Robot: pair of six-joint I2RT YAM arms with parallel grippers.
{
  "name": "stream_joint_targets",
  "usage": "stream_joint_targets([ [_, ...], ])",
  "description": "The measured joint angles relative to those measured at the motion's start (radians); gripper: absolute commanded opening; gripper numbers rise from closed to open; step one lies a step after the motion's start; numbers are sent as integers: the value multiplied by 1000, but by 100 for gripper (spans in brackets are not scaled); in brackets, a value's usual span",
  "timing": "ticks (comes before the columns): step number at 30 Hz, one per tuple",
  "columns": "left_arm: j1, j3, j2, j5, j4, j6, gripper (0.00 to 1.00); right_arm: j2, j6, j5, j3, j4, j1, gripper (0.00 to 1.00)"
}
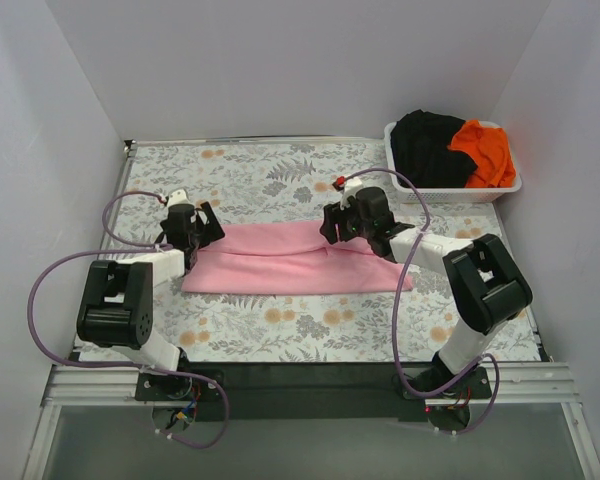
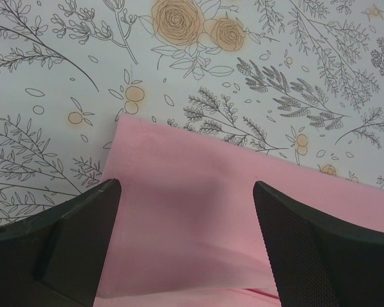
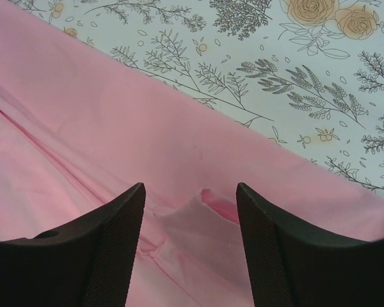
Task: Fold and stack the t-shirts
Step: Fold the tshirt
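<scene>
Top external camera: a pink t-shirt [image 1: 280, 265], folded into a long band, lies flat across the middle of a floral-patterned table [image 1: 280, 170], its length running from 9 o'clock to 3 o'clock. The left gripper [image 1: 212, 225] hangs over the far corner of the band's 9 o'clock end. The left wrist view shows its two dark fingers [image 2: 77, 236] wide apart, with smooth pink cloth under the gap and nothing pinched.

The right gripper [image 1: 327, 225] sits over the band's far edge, a little toward 1 o'clock from the shirt's middle. Seen from the right wrist, its jaws also stand apart, straddling a small raised fold [image 3: 201, 211] of pink cloth that is not clamped.

At 1 o'clock on the table, in the back corner, a white lattice basket [image 1: 455, 192] holds a black t-shirt [image 1: 425, 145] on its 9 o'clock side and an orange t-shirt [image 1: 485, 150] on its 3 o'clock side. Both are crumpled and well apart from the pink one. Purple cables [image 1: 130, 192] loop from each arm. The right forearm crosses the band's 3 o'clock end and hides part of it. White walls [image 1: 280, 70] close the table in on three sides.
</scene>
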Motion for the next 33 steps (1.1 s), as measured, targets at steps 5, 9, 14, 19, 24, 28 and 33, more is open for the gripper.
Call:
stream_joint_targets([
  [5,0,3,0,3,5,0,79,4,1,-16,0,2,4,44],
  [9,0,3,0,3,5,0,79,25,-1,-19,0,7,5,43],
  [14,0,3,0,2,6,0,79,69,-8,-22,0,7,5,41],
  [19,0,3,0,2,6,1,79,80,-14,-25,0,8,8,2],
  [24,0,3,0,2,6,1,79,61,-7,-12,-14,8,19,1],
  [28,0,3,0,2,6,1,79,-18,-4,25,-80,8,47,1],
  [33,0,3,0,2,6,1,79,-151,17,117,-193,14,105,1],
])
